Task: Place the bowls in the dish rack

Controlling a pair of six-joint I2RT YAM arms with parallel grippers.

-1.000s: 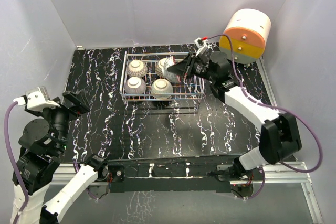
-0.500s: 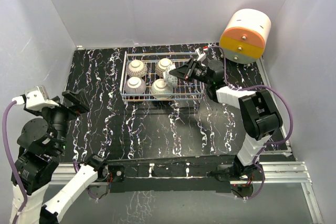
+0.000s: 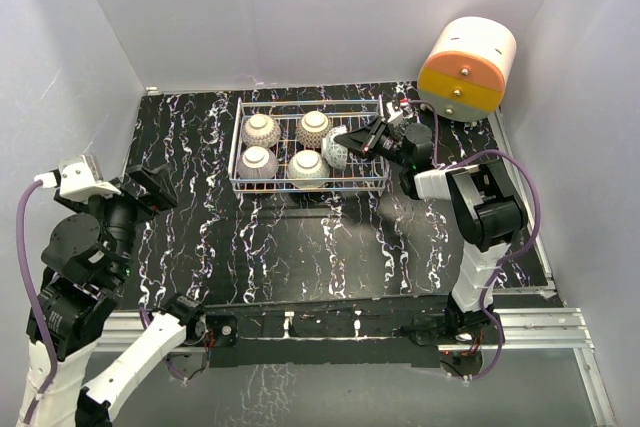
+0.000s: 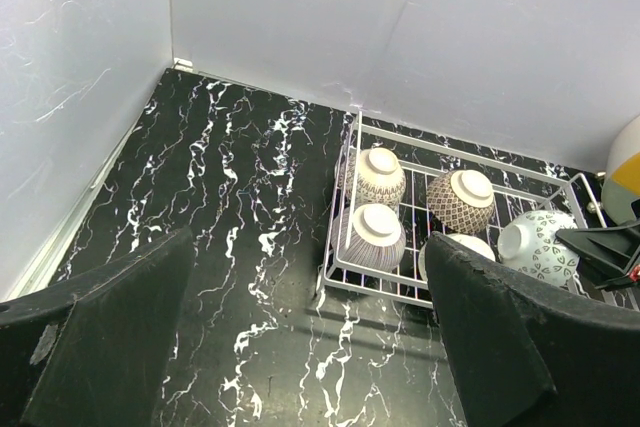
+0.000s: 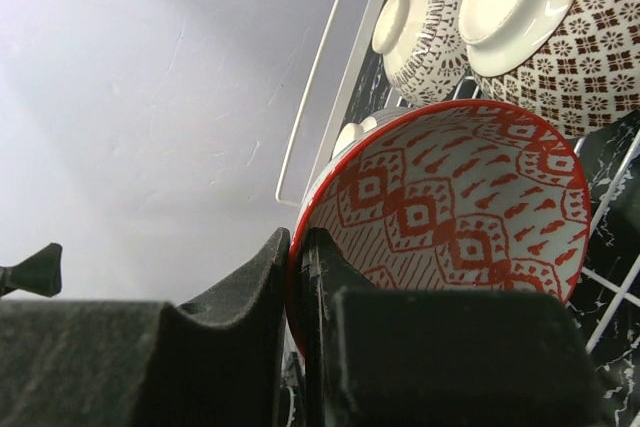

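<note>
R claw (image 5: 296, 247) is clamped on the rim of the red bowl (image 5: 450, 207), tilted on its side at the right end of the dish rack (image 3: 237, 162). 4 other bowls (image 3: 261, 130) sit foot-up in there (2x2 block). L claw (image 4: 312, 247) gapes wide, empty, over worktop (image 3: 300, 247) left side, well apart.

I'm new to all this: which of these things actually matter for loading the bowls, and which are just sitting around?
Part of the job: rectangular white wire dish rack; four small patterned ceramic bowls upside down in it; red-patterned ceramic bowl pinched at its rim by the right gripper.
Just there: round orange-and-cream drawer unit; black marbled table.
</note>
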